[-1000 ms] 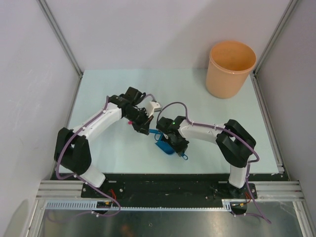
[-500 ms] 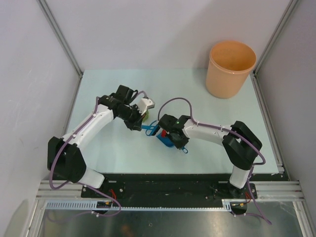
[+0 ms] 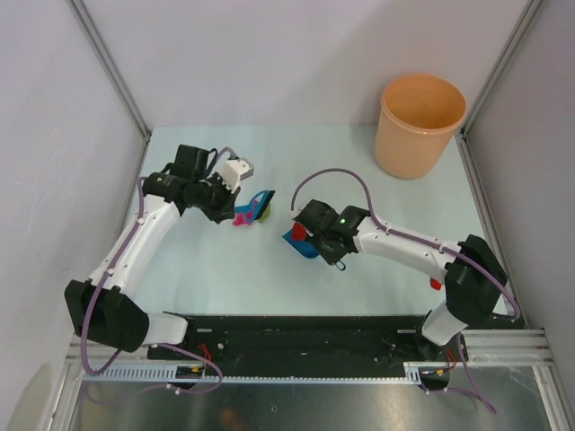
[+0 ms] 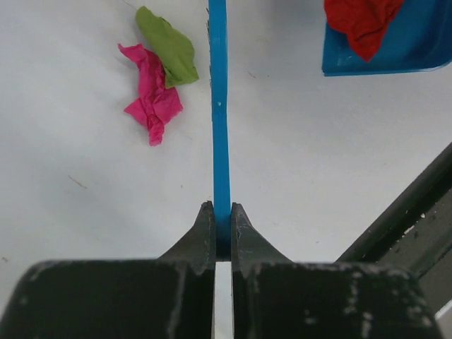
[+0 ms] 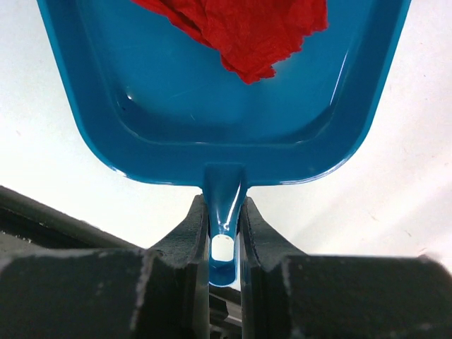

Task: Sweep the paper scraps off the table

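Both tools gripped
left fingers (image 4: pixel 203 236) pinch blue sweeper (image 4: pixel 219 127), right fingers (image 5: pixel 185 236) pinch dustpan (image 5: pixel 212 120) handle; red scrap (image 5: pixel 247 28) inside dustpan, pink scrap (image 4: pixel 152 99) and green scrap (image 4: pixel 169 49) on table (image 4: pixel 85 212) left of it

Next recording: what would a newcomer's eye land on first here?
The tall orange bin at the far right corner of the table stands out most. Mid-table, the right gripper clamps the handle of a blue dustpan holding a red scrap. Left of it, the left gripper pinches a thin blue tool beside a pink scrap and a green scrap.
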Robot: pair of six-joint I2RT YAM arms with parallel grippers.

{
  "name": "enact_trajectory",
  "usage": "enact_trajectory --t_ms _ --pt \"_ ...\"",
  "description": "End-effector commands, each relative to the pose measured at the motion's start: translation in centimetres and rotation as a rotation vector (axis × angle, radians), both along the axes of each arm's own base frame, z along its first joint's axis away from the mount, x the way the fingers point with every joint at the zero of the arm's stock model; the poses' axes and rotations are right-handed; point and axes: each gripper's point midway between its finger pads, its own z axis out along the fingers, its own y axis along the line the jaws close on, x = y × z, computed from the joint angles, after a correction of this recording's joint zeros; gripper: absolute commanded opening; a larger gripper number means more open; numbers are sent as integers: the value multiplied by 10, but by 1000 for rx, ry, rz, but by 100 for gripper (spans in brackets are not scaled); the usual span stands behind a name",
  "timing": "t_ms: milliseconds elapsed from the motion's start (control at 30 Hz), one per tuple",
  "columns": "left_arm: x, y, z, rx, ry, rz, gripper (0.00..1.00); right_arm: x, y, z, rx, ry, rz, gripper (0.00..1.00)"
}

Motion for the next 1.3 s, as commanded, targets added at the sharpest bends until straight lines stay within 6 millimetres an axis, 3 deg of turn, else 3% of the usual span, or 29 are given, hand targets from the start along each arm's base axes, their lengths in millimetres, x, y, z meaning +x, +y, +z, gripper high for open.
enact_trajectory --t_ms 0,100,233,267,333,367,433,467,533,567,667,700,733,767,800,867,900,933,1000,1033,1067,1100,1133,1200,1233,1267 --pt "6 12 18 19 -91 52 0 -3 -7 31 14 -35 19 0" --pt "10 28 2 92 -98 106 0 5 -18 54 3 -43 -10 0" --pt "2 28 -12 90 -67 104 0 40 -43 89 -7 -95 -89 0" --pt "-1 27 -15 85 -56 100 0 60 -52 110 25 -135 -146 0" --pt "-3 27 -16 81 -60 101 0 81 -62 125 31 -168 -166 0" --pt "-4 27 -18 81 -57 101 0 104 -77 145 50 -223 -202 0" --pt "-7 29 -21 88 -54 104 0 131 -92 158 57 -259 -255 0" --pt "-7 29 -21 88 -55 107 0 152 -112 183 86 -320 -330 0" --pt "-9 30 -22 89 -58 106 0 179 -128 193 109 -363 -391 0" --pt "-9 31 -22 91 -60 106 0 195 -148 214 135 -424 -446 0" --pt "-11 33 -22 100 -68 112 0 229 -180 230 97 -510 -488 0" --pt "-11 35 -22 109 -72 119 0 240 -202 251 70 -583 -538 0" --pt "-11 36 -22 112 -72 121 0 253 -213 249 31 -600 -555 0" --pt "-12 37 -21 114 -80 120 0 259 -224 254 2 -626 -570 0" --pt "-12 37 -21 116 -81 120 0 262 -246 274 -76 -687 -593 0" --pt "-13 38 -21 116 -83 121 0 276 -265 280 -185 -745 -607 0" --pt "-13 38 -21 115 -85 119 0 275 -282 289 -324 -766 -591 0" --pt "-13 37 -21 113 -84 119 0 283 -288 293 -377 -807 -594 0" --pt "-14 37 -21 112 -83 120 0 280 -307 307 -580 -823 -564 0" --pt "-14 37 -21 110 -83 117 0 288 -310 305 -645 -853 -552 0" --pt "-14 37 -21 111 -82 115 0 279 -318 318 -721 -875 -575 0" --pt "-14 37 -21 110 -84 116 0 278 -323 322 -862 -843 -483 0" --pt "-14 37 -21 112 -85 115 0 282 -323 323 -898 -911 -495 0" --pt "-14 37 -21 115 -85 114 0 273 -323 353 -1012 -1009 -448 0" --pt "-14 38 -21 116 -84 112 0 276 -319 339 -1045 -992 -386 0" --pt "-14 38 -21 116 -87 111 0 281 -313 341 -1059 -1011 -320 0"
